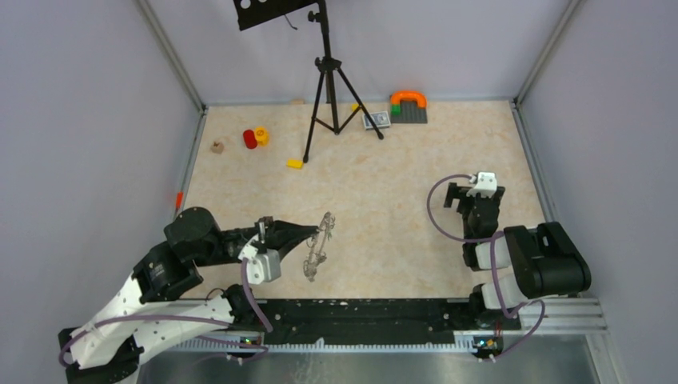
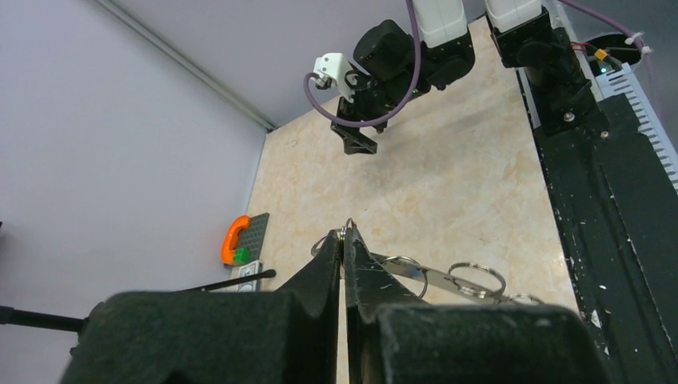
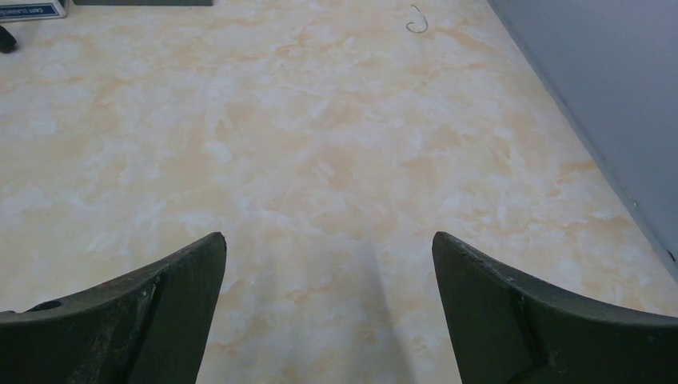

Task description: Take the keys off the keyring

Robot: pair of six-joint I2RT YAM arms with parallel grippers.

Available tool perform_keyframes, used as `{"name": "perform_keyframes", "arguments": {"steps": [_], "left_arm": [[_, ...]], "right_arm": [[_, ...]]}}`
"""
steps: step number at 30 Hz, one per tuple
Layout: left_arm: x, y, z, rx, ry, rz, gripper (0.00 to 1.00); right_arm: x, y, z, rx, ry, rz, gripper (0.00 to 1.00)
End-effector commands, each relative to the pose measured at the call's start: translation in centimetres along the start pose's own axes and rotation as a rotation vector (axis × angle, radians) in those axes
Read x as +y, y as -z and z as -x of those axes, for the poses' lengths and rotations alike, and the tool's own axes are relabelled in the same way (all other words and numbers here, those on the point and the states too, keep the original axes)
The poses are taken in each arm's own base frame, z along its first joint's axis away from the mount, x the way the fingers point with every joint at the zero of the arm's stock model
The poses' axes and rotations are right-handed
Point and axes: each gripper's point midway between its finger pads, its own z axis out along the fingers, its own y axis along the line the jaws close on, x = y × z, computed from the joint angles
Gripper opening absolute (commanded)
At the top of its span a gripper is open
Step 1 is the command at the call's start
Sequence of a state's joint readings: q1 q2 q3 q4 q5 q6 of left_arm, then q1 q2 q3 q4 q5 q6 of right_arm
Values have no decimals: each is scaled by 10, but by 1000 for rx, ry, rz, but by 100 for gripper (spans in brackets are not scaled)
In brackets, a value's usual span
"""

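Top external view: left gripper (image 1: 314,233), pressed together, pinches the keyring (image 1: 323,234); the keys (image 1: 313,264) string near-to-far across its tips; right gripper (image 3: 329,236), spread, sits well right.

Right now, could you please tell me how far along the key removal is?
Done: nothing visibly; no loose key lies on the table. In hand: the left gripper is shut on a small ring at one end of the bunch of keys. Left: every key has yet to come off; the right gripper stands open over bare table, apart from the bunch.
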State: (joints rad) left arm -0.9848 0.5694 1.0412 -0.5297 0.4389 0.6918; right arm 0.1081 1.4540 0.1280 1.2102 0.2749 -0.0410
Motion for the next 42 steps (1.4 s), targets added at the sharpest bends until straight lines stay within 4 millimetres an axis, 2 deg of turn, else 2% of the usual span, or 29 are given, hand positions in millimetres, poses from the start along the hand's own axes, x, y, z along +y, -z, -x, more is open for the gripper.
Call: {"name": "perform_keyframes", "arguments": {"steps": [1, 7, 15, 25, 31, 42], "left_arm": [[15, -1, 16, -62, -8, 65, 0], [19, -2, 30, -112, 4, 63, 0], [16, 1, 79, -297, 12, -13, 0], [-8, 13, 143, -591, -20, -220, 0], [-21, 22, 154, -644, -67, -313, 0], [-35, 18, 138, -619, -169, -369, 0]], "right_arm": [[1, -9, 27, -91, -44, -1, 98], [1, -8, 26, -91, -44, -1, 99], [1, -8, 26, -89, -43, -1, 99], [1, -8, 26, -90, -43, -1, 99], [1, -8, 26, -91, -44, -1, 99], [1, -8, 26, -90, -43, -2, 99]]}}
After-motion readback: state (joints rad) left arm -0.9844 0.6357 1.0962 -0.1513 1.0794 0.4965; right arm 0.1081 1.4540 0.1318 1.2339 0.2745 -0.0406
